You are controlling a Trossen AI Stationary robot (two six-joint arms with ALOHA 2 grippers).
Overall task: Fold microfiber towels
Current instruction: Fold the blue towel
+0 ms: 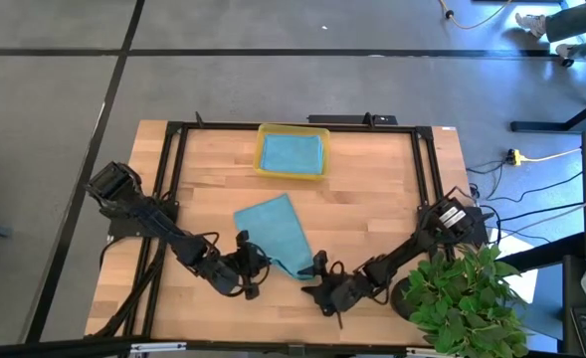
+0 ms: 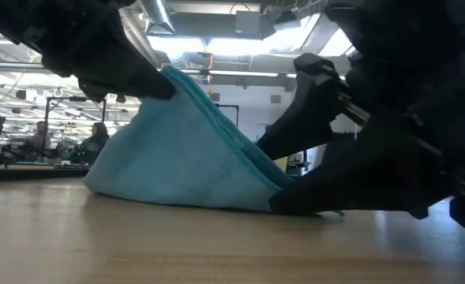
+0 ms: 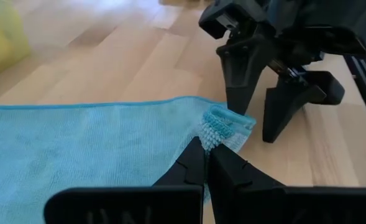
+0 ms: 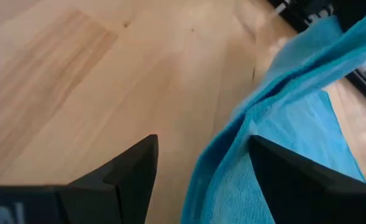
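Teal-blue towel (image 1: pixel 273 231) spread flat on the wooden surface (image 1: pixel 372 209), long axis slanting away from both hands toward the yellow tray (image 1: pixel 263 167), where a second teal-blue towel (image 1: pixel 292 152) lies inside. Near corner of the flat towel lifted off the surface, pinched in the left hand (image 3: pixel 206 144), fingers closed tight on a bunched bit of the hem. Right hand (image 4: pixel 201 158) just beside that corner, fingers spread wide, holding nothing; raised edge of the cloth hanging between its fingers, in front of them, not yet gripped. Left hand nearer, already in charge. Bulk of the cloth on the tray side of the left hand, so a fold likely means carrying the pinched corner forward over it, toward the tray side.
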